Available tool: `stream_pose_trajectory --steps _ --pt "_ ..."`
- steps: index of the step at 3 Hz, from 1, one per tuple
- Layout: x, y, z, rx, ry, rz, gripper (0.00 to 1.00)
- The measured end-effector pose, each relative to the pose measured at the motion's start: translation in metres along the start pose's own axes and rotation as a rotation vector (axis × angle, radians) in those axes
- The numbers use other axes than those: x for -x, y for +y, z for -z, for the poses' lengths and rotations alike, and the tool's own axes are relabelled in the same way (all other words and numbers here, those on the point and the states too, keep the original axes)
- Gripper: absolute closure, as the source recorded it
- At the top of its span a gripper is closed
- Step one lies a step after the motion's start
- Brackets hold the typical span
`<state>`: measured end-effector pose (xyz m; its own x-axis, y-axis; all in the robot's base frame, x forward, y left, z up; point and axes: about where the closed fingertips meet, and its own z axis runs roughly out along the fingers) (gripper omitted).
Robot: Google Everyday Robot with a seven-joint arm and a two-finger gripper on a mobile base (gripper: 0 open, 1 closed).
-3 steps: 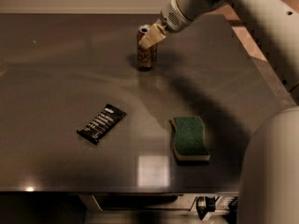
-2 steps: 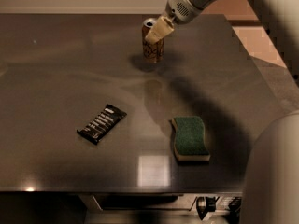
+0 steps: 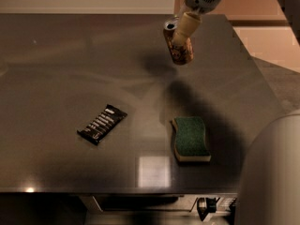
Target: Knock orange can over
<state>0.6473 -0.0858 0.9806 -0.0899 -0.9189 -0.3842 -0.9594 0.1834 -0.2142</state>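
Note:
The orange can (image 3: 182,51) is at the far middle-right of the dark table (image 3: 70,69), tilted with its silver top up and to the left. It seems to hang a little above the surface, with its shadow on the table to the left and below it. My gripper (image 3: 180,37) comes down from the top right and is shut on the upper part of the can. One cream finger (image 3: 186,25) lies across the can's front; the other finger is hidden behind it.
A black snack-bar wrapper (image 3: 101,123) lies flat at the front left. A green sponge (image 3: 191,138) lies at the front right. The table's right edge (image 3: 262,74) runs close past the can. My robot body (image 3: 276,172) fills the lower right corner.
The gripper has moved right and a little up with the can in it. The can stood upright on the table before and is now tilted and farther right. Wrapper and sponge have not moved.

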Motion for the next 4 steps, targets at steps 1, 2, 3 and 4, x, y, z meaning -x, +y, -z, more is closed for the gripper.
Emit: stream_pose_trajectory --steps 1,2,3,4 --pt "-0.014 0.013 0.008 0.01 0.116 0.104 1.0" --pt "-0.021 0.032 0.005 0.028 0.215 0.22 1.0" --pt "-0.027 0.052 -0.01 0.078 0.296 0.33 1.0" --pt "-0.03 0.07 -0.024 0.131 0.359 0.438 1.0"
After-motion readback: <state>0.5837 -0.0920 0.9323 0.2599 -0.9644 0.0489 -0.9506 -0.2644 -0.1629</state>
